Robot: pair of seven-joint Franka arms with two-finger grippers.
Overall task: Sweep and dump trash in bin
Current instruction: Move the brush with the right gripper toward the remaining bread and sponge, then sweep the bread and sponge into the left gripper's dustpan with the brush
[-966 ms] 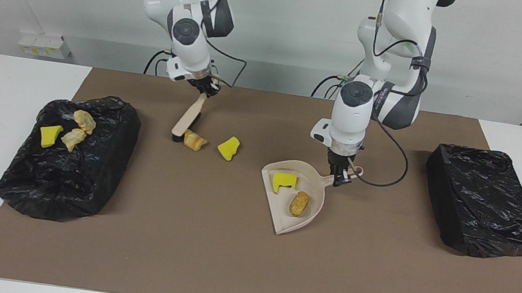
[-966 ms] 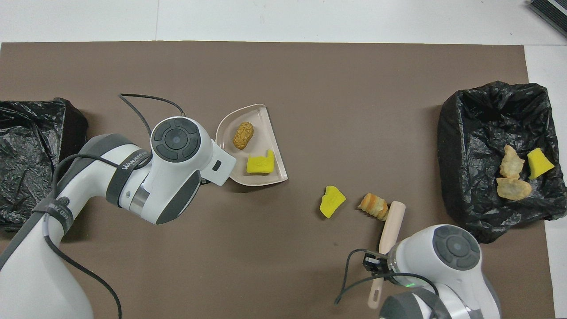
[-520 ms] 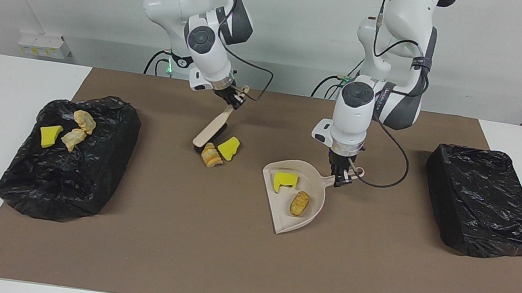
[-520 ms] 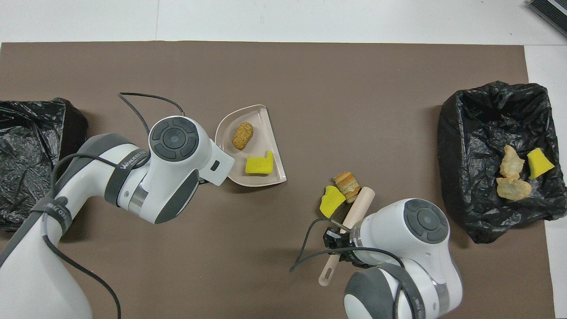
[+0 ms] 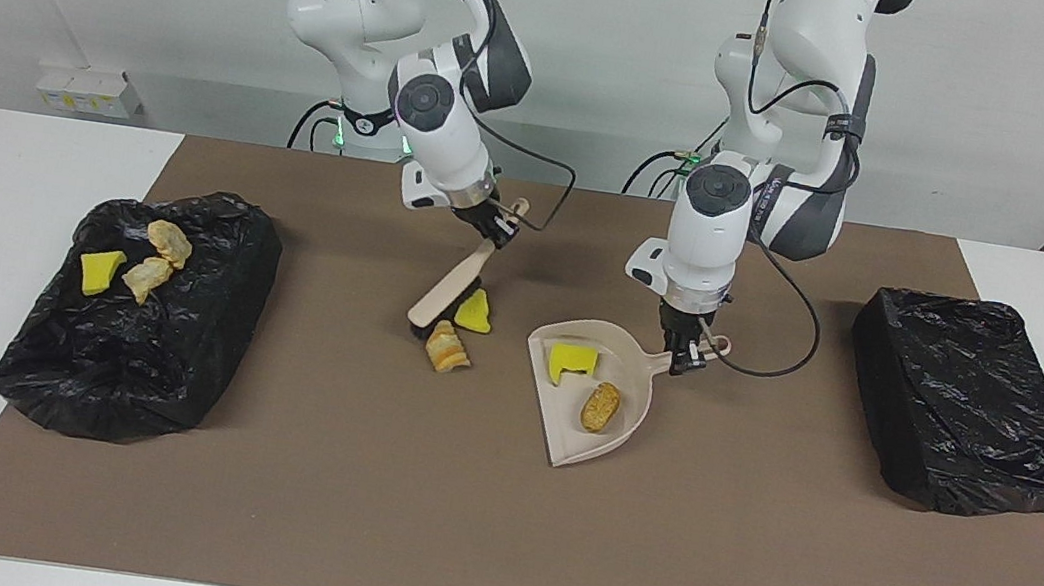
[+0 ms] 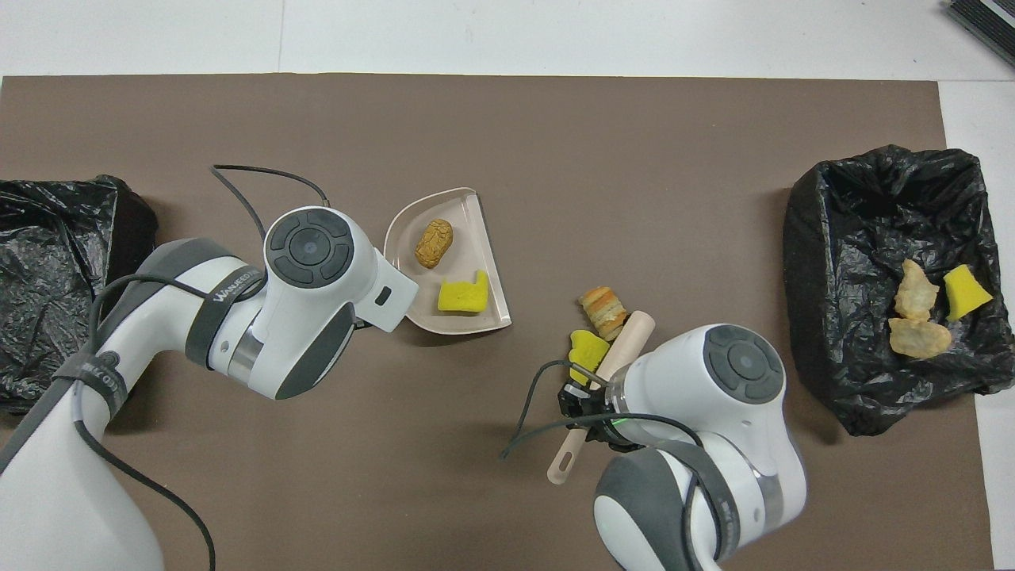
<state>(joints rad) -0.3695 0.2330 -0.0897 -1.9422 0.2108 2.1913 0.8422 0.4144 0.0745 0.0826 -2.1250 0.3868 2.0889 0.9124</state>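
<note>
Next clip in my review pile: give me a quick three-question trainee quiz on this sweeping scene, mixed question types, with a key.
1. True or false: the dustpan already holds two scraps.
2. Multiple choice: what is the right gripper shut on? A) the dustpan handle B) the brush C) a yellow sponge chunk
3. Fill in: the loose bread lump and yellow sponge chunk lie on the mat beside the ____.

Key: 1 true: a sponge piece and a bread piece. 2 B; the left gripper holds the dustpan handle. 3 brush.
</note>
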